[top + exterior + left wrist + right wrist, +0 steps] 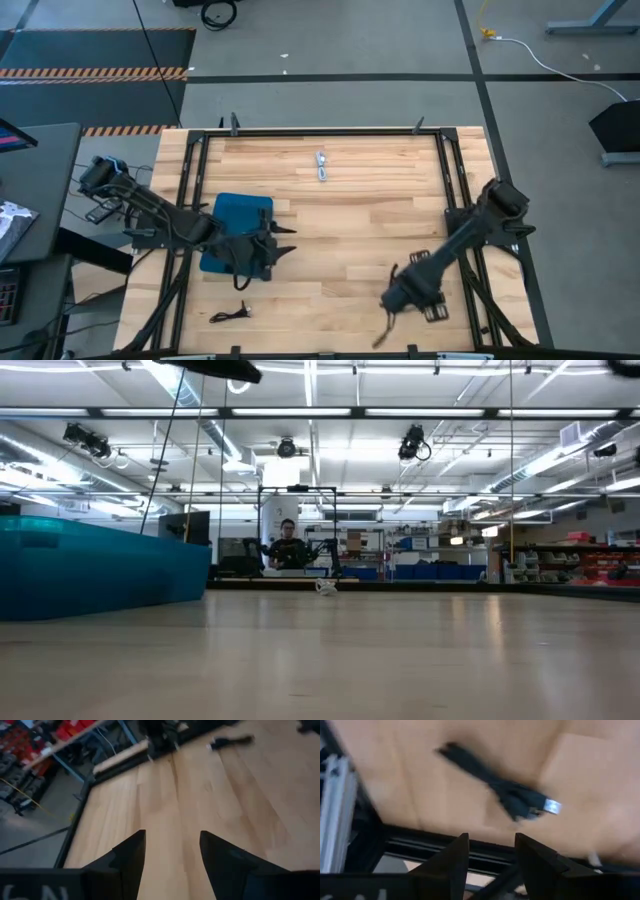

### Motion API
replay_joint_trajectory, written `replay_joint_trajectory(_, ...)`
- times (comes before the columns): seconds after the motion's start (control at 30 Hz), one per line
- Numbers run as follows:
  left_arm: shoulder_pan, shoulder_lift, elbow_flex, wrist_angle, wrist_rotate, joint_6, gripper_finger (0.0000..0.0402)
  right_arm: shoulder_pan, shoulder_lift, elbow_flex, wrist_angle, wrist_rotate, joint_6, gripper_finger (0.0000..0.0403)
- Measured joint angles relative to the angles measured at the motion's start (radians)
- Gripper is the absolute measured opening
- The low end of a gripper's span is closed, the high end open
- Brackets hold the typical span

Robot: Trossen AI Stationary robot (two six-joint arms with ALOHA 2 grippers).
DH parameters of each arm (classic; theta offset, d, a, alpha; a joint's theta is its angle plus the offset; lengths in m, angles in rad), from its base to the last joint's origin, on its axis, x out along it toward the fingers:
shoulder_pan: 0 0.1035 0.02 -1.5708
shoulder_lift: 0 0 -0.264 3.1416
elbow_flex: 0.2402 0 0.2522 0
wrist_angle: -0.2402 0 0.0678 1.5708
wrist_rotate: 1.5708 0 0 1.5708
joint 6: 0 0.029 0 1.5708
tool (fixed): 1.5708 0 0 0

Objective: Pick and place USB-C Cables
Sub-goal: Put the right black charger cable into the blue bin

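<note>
Right wrist view has the right gripper (pixel 490 851) spread open and empty, a black USB-C cable (pixel 490 782) with a silver plug just ahead, near the counter (pixel 600 780) edge. A sloppy approach could nudge it off. Left gripper (pixel 170 851) waits open beside the blue bin (pixel 228 215).

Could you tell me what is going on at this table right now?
Two arms are sorting USB-C cables. The right gripper hovers open at the table's near edge, above a black cable with a silver plug. The left gripper waits open beside the blue bin. A white cable and another black cable lie loose on the table.
</note>
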State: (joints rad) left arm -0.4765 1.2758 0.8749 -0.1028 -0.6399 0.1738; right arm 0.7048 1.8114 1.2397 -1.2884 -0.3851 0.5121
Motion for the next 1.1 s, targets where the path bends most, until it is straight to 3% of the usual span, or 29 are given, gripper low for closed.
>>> replay_joint_trajectory(0.13, 0.018, 0.000, 0.000, 0.111, 0.071, 0.078, 0.0194, 0.079, 0.000, 0.000, 0.055, 0.041, -0.095, 0.0166)
replay_joint_trajectory(0.37, 0.036, 0.000, 0.000, 0.166, 0.120, 0.103, 0.0194, 0.146, 0.000, 0.000, 0.130, 0.346, -0.173, 0.0164)
replay_joint_trajectory(0.83, 0.034, 0.000, 0.000, 0.129, 0.121, 0.074, 0.0194, 0.190, 0.004, -0.141, 0.250, 0.279, -0.201, 0.0165)
replay_joint_trajectory(1.1, 0.034, 0.000, 0.000, 0.128, 0.117, 0.072, 0.0194, 0.189, 0.004, -0.225, 0.316, 0.321, -0.202, 0.0147)
